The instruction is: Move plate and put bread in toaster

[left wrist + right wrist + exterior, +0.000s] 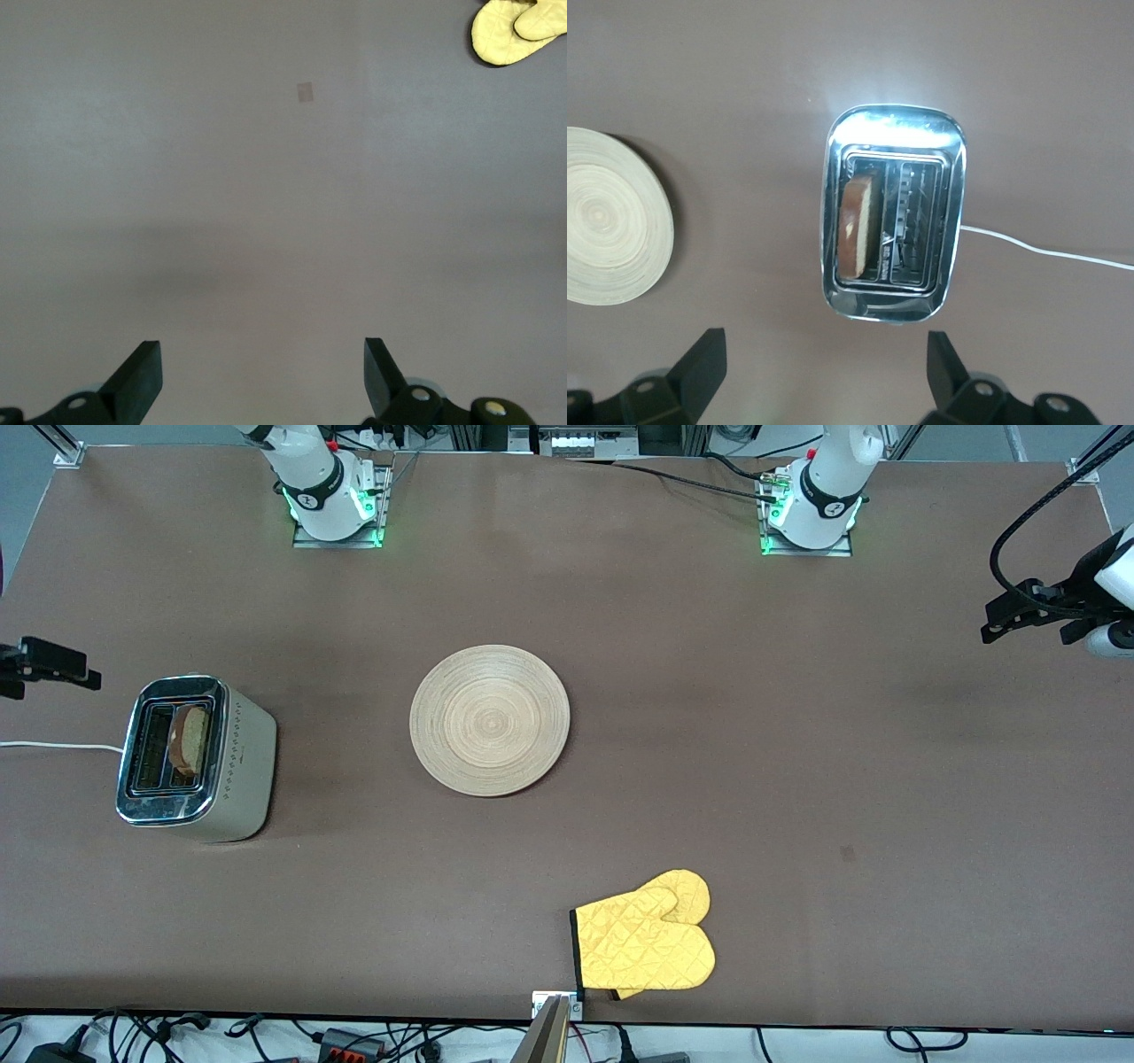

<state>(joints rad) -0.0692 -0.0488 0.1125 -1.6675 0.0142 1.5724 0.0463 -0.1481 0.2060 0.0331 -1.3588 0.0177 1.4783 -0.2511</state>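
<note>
The round light-wood plate (489, 720) lies flat in the middle of the table and also shows in the right wrist view (607, 230). The chrome-topped toaster (239, 762) stands toward the right arm's end, its top seen from above in the right wrist view (895, 142). The brown bread slice (189, 737) stands in one of its slots (857, 226). My right gripper (53, 664) hangs open and empty above the table beside the toaster (824, 372). My left gripper (990, 622) hangs open and empty over bare table at the left arm's end (263, 376).
A yellow quilted oven mitt (647, 943) lies near the table edge closest to the front camera and shows in the left wrist view (514, 31). The toaster's white cord (53, 745) runs off the right arm's end of the table (1045, 250).
</note>
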